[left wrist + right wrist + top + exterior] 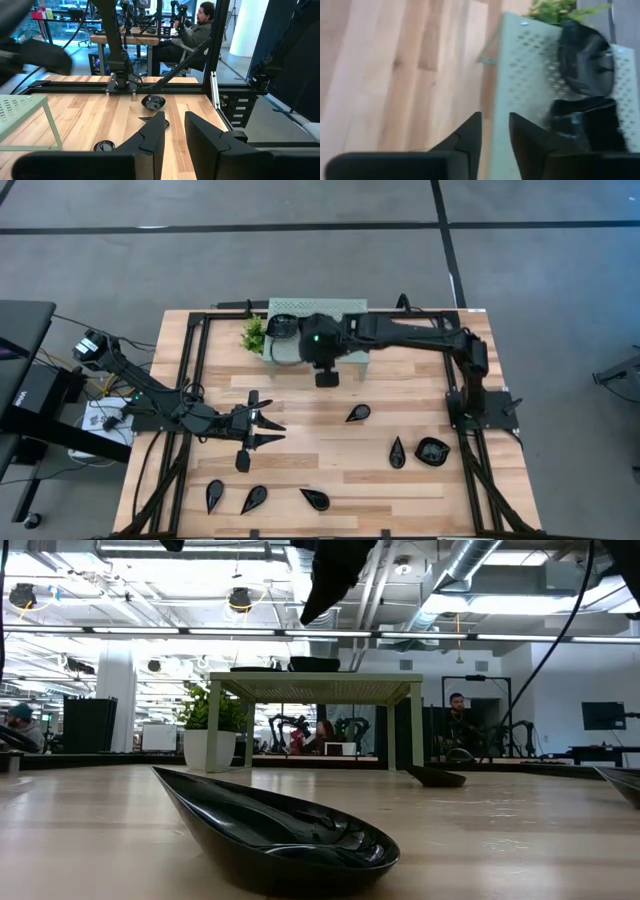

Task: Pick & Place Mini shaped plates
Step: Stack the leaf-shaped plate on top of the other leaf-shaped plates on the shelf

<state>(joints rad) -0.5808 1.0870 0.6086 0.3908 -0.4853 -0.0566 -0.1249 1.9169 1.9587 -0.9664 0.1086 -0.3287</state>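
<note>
Several glossy black mini plates lie flat on the wooden table: teardrop ones point(357, 413), point(397, 452), point(215, 495), point(254, 499), point(315, 499) and a roundish one point(432, 451). One teardrop plate point(270, 830) fills the low view's foreground. More plates point(283, 327) point(585, 65) rest on top of the mint-green perforated stand point(330, 308). My right gripper point(327, 378) point(495, 132) hovers at the stand's near edge, open and empty. My left gripper point(268, 427) point(175, 132) waits open over the table's left middle, touching nothing.
A small potted plant point(255, 333) stands beside the stand's left end. Black frame rails point(195, 370) run along the table's sides. The right arm's base point(480, 402) sits at the right edge. People sit in the room beyond point(192, 30). Bare wood lies between the grippers.
</note>
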